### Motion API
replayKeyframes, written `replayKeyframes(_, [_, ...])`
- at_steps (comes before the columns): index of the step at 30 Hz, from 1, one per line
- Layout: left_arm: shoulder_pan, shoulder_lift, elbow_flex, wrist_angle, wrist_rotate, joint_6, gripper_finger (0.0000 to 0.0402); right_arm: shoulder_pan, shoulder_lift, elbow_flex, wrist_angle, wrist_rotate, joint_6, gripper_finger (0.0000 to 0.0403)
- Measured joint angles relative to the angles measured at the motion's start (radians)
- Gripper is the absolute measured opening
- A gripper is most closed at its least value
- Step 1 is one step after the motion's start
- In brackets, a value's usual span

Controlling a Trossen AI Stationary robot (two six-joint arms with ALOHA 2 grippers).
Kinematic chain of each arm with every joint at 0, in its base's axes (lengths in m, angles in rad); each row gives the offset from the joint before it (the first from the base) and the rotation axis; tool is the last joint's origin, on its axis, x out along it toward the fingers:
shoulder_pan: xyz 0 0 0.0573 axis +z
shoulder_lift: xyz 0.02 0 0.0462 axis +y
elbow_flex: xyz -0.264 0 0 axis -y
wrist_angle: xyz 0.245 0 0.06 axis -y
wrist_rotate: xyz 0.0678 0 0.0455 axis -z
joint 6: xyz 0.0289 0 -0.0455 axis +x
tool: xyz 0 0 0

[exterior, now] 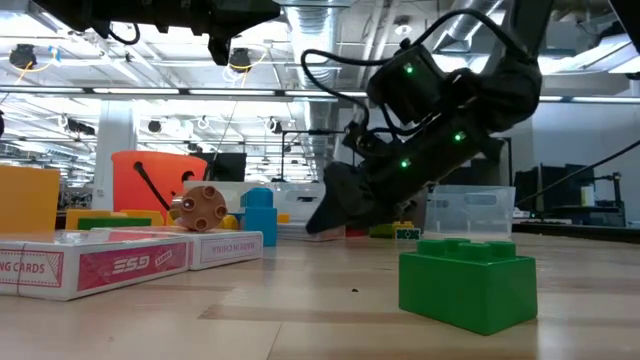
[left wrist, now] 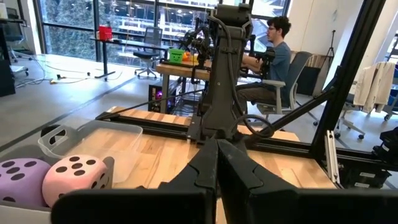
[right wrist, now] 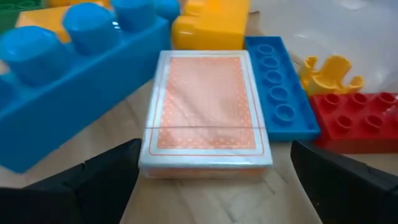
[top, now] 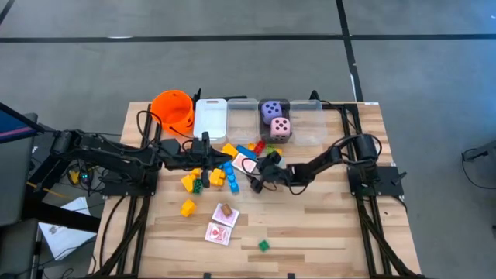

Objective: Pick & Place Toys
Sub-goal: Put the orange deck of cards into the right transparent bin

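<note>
Two grippers over the table centre. L gripper (top: 208, 147): fingers shut, nothing held, above the yellow and blue blocks (top: 211, 177). R gripper (right wrist: 214, 171): jaws wide open, low at the table, straddling a card deck (right wrist: 205, 109) that lies flat just ahead, not gripped; blue blocks (right wrist: 74, 81) beside it. Dice (top: 275, 118) in bin (top: 306, 124) beyond R gripper. Green block (top: 263, 246) lies apart.
</note>
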Motion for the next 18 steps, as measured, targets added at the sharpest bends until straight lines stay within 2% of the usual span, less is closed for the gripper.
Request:
replayKeyframes(3, [0.0, 0.0, 0.0, 0.0, 0.0, 0.0, 0.0, -0.002, 0.0, 0.0, -0.01, -0.008, -0.002, 0.04])
replayKeyframes(10, [0.0, 0.0, 0.0, 0.0, 0.0, 0.0, 0.0, -0.021, 0.0, 0.0, -0.013, -0.102, -0.005, 0.04])
replayKeyframes(18, [0.0, 0.0, 0.0, -0.001, 0.0, 0.0, 0.0, -0.046, 0.0, 0.0, -0.013, -0.095, -0.005, 0.04])
